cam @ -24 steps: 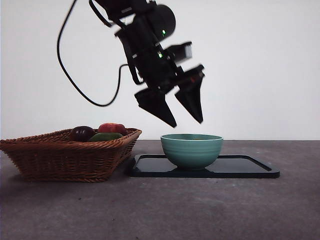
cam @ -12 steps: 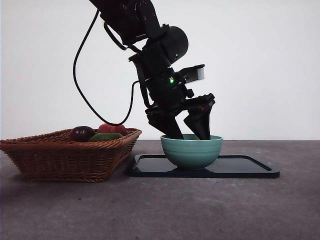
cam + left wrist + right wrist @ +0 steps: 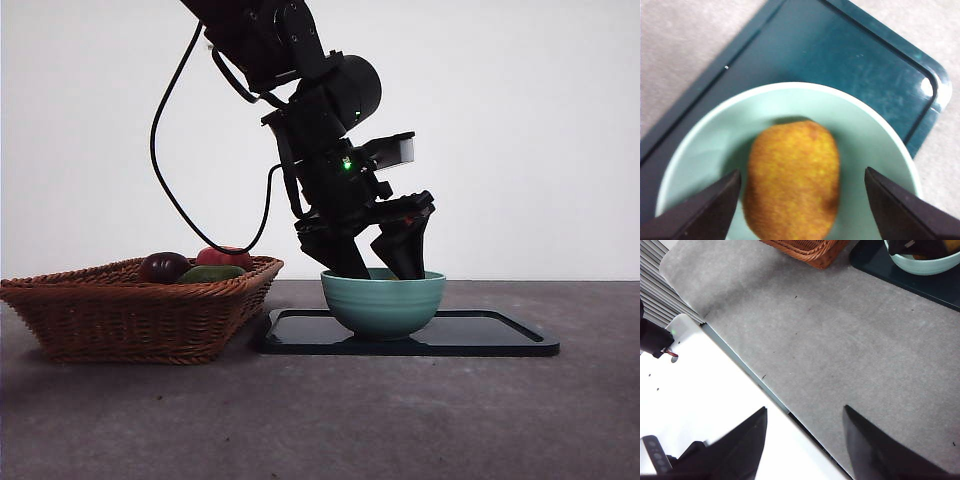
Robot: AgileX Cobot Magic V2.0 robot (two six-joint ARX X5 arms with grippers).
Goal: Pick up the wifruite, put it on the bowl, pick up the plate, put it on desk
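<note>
The orange-brown wifruite (image 3: 792, 180) lies inside the teal bowl (image 3: 875, 145). My left gripper (image 3: 801, 171) is lowered into the bowl (image 3: 383, 300), open, with one jaw on each side of the fruit and a gap on both sides. In the front view the bowl's wall hides the fruit, and the left gripper (image 3: 375, 270) dips behind the rim. The bowl stands on the dark teal plate (image 3: 490, 335) (image 3: 840, 55), which lies flat on the grey desk (image 3: 320, 420). My right gripper (image 3: 805, 412) hangs open over the desk's edge (image 3: 840, 340), holding nothing.
A wicker basket (image 3: 140, 310) stands left of the plate, close to its edge, holding a dark purple fruit (image 3: 163, 266), a red fruit (image 3: 225, 256) and a green one (image 3: 212, 273). The right wrist view shows a white base (image 3: 705, 390) beside the desk.
The left gripper came down from above the bowl until its jaws dipped inside the rim. Over the last half second it has barely moved.
</note>
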